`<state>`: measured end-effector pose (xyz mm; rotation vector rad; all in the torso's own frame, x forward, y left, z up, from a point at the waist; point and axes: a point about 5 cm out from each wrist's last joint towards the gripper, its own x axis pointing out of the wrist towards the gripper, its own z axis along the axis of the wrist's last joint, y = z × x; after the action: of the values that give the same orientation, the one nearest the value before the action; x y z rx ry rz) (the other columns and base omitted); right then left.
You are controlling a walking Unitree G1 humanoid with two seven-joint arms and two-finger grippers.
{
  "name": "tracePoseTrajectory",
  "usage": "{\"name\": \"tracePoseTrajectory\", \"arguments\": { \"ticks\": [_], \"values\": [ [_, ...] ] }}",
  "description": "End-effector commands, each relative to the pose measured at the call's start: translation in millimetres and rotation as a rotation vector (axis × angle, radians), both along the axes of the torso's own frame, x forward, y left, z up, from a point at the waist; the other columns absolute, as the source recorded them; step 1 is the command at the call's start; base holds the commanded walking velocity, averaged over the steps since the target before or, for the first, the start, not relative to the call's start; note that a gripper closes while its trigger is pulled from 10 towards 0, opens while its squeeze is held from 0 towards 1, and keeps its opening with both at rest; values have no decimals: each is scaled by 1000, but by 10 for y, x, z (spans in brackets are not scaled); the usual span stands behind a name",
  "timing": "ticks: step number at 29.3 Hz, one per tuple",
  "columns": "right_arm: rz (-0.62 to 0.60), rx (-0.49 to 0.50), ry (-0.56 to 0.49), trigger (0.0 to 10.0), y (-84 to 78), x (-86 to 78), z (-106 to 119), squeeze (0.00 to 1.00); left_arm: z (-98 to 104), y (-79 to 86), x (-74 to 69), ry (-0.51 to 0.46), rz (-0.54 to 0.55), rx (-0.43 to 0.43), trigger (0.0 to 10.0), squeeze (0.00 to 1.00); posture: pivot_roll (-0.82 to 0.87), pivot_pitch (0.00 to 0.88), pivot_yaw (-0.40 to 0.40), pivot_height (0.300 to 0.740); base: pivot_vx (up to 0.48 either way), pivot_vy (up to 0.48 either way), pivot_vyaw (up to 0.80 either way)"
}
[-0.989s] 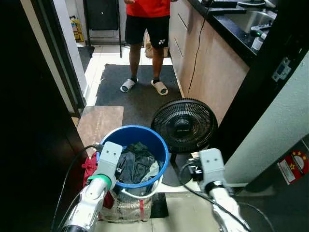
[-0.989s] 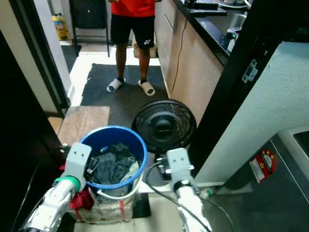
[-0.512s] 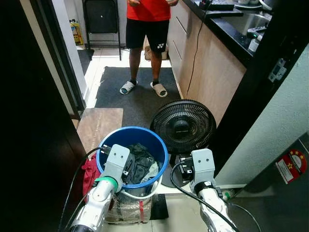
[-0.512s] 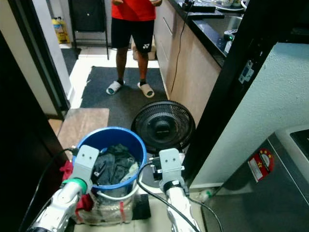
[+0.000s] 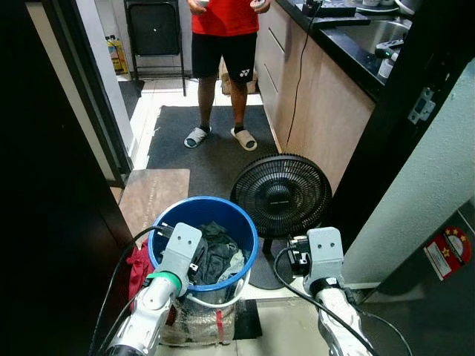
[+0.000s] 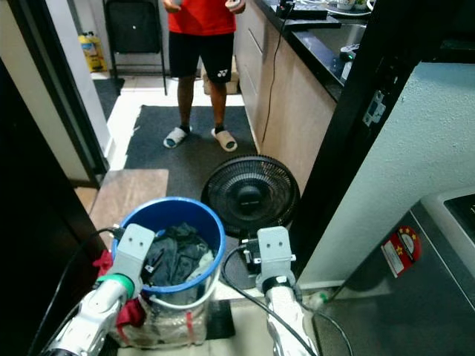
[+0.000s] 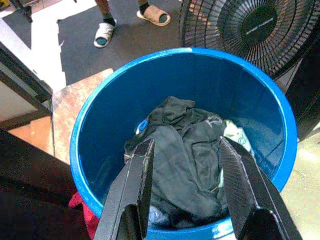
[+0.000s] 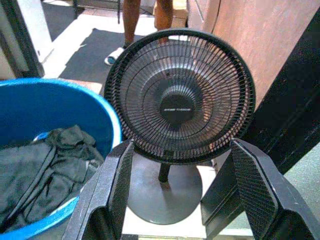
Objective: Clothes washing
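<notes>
Low in the middle of the frame, dark clothes (image 7: 185, 155) fill a blue bucket (image 5: 245, 230). Left gripper (image 7: 185, 187) hangs wide open, empty, above them; go straight down. Right gripper (image 8: 177, 192) gapes empty by the fan (image 8: 180, 97).

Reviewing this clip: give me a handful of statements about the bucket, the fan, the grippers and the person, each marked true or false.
1. The blue bucket holds dark clothes. True.
2. The left gripper is shut on a garment. False: its fingers are spread open above the clothes, holding nothing.
3. The black fan stands on the floor beside the bucket, on the robot's right. True.
4. The right gripper is inside the bucket. False: it is open and faces the fan.
5. The person is bending over the bucket. False: they stand upright on the dark mat farther away.
</notes>
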<state>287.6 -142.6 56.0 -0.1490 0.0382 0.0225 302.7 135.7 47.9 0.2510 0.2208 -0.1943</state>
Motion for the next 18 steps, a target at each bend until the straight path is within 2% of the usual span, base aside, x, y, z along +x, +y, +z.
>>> {"name": "tracePoseTrajectory", "arguments": {
  "ticks": [1, 5, 12, 14, 17, 18],
  "values": [
    [-1, 1, 14, 10000, -28, -69, -60, 0, -162, 85, -119, 50, 21, 23, 10000, 0, -26, 0, 67, 740, 0, 0, 0],
    [9, 5, 13, 10000, -12, -60, -54, 0, -169, 68, -133, 50, 19, 23, 10000, 0, -18, 0, 56, 740, 0, 0, 0],
    [50, -25, -32, 10000, 50, 62, 70, 0, -4, -19, 5, -8, 32, -25, 10000, 0, -8, 0, 46, 740, 0, 0, 0],
    [50, -25, -32, 10000, 50, 62, 70, 0, -4, -19, 5, -8, 32, -25, 10000, 0, -8, 0, 46, 740, 0, 0, 0],
    [62, -50, -124, 10000, 89, 191, 302, 0, 222, -35, 188, -89, 42, -48, 10000, 0, -6, 0, 53, 740, 0, 0, 0],
    [62, -50, -124, 10000, 89, 191, 302, 0, 222, -35, 188, -89, 42, -48, 10000, 0, -6, 0, 53, 740, 0, 0, 0]
  ]
}}
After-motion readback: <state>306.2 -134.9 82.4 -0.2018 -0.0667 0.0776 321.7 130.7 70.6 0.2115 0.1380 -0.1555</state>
